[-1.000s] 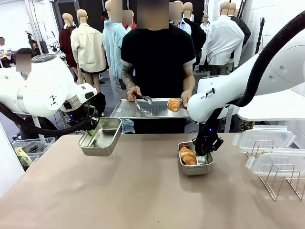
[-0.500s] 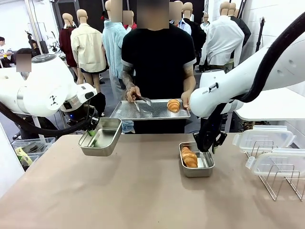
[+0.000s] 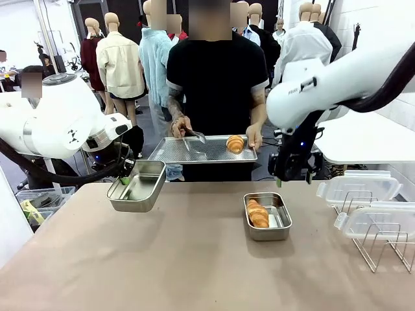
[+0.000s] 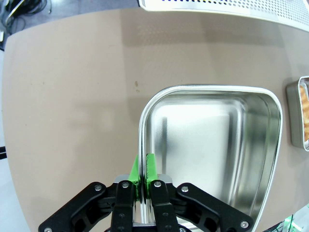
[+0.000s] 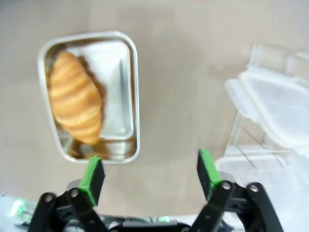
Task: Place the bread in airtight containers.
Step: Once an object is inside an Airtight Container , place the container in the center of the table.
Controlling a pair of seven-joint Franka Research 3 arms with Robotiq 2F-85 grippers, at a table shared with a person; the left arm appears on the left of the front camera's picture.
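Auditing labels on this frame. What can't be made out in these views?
- Front view: left claw partly hidden behind the empty container it grips.
- Left wrist view: filled container cut off by right edge; its croissant a sliver.
- Right wrist view: motion blur; lids cut off by right edge.
- Front view: tool in the person's hand too small to identify.
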